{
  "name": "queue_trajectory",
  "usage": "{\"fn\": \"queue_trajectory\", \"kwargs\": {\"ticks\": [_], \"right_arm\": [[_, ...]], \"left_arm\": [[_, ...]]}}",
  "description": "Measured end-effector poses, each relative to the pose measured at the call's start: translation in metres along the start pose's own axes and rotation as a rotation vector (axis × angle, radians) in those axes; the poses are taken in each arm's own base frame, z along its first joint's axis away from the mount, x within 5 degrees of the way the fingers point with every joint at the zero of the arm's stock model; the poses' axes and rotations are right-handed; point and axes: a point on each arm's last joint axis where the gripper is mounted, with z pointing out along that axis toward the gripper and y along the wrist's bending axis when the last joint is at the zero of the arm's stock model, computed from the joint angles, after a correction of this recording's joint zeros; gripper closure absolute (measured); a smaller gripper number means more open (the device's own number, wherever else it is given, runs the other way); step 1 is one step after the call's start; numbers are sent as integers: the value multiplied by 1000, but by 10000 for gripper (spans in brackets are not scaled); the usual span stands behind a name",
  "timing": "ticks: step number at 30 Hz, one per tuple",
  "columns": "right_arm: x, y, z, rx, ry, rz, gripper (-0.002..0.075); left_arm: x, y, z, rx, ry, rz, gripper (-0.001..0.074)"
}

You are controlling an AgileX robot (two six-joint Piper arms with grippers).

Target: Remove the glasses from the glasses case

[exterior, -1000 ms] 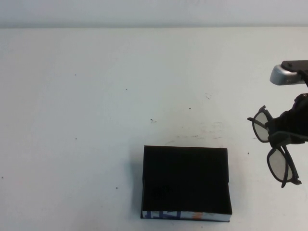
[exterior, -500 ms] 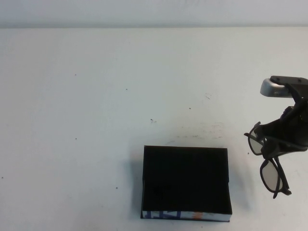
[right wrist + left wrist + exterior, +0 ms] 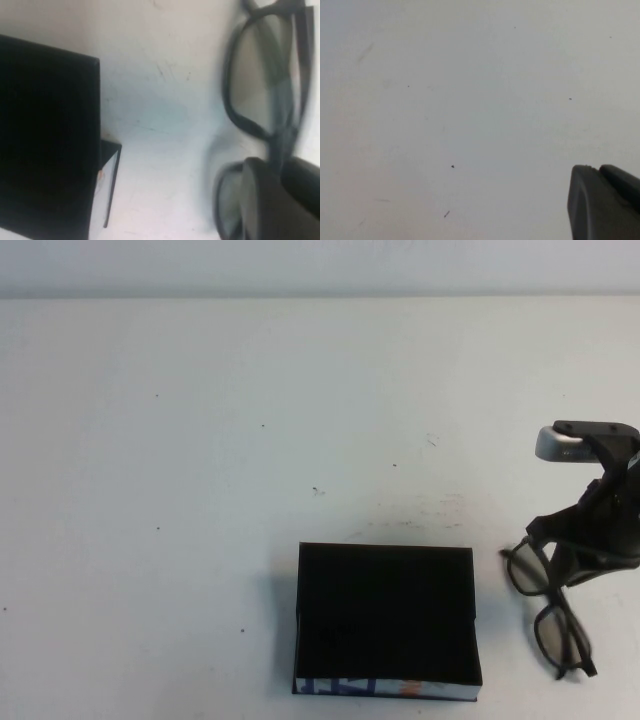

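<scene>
The black glasses case (image 3: 387, 615) lies open near the front edge of the table, with its dark inside showing and a white strip with blue and orange marks along its near side. It also shows in the right wrist view (image 3: 45, 135). My right gripper (image 3: 577, 562) is right of the case, opening to let go of the black-rimmed glasses (image 3: 552, 632). It is letting them go a little above the table, lenses greyish; I cannot tell if they touch it. The right wrist view shows the glasses (image 3: 260, 75) at the gripper (image 3: 280, 170). My left gripper (image 3: 597, 170) is shut and empty over bare table, outside the high view.
The white table (image 3: 200, 440) has small dark specks and faint scuffs behind the case. The right arm's silver wrist part (image 3: 560, 443) stands above the glasses near the right edge of the high view.
My right gripper has come down and slightly left with the glasses, from mid-height to a little above the table beside the case. The case has not moved.
</scene>
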Motion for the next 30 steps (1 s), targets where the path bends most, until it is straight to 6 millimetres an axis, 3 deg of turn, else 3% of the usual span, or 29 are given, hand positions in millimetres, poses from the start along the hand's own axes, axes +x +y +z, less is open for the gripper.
{"fn": "queue_trajectory", "kwargs": {"ticks": [7, 13, 16, 21, 26, 30], "right_arm": [[0, 0, 1, 0, -1, 3, 560], [2, 3, -13, 0, -46, -61, 545], [7, 9, -33, -7, -118, -116, 571], [24, 23, -82, -12, -305, -198, 708], [54, 36, -140, -7, -560, -236, 738], [88, 41, -173, -3, -756, -249, 741]], "left_arm": [[0, 0, 0, 0, 0, 0, 740], [0, 0, 0, 0, 0, 0, 740], [0, 0, 0, 0, 0, 0, 740], [0, 0, 0, 0, 0, 0, 740], [0, 0, 0, 0, 0, 0, 740], [0, 0, 0, 0, 0, 0, 740]]}}
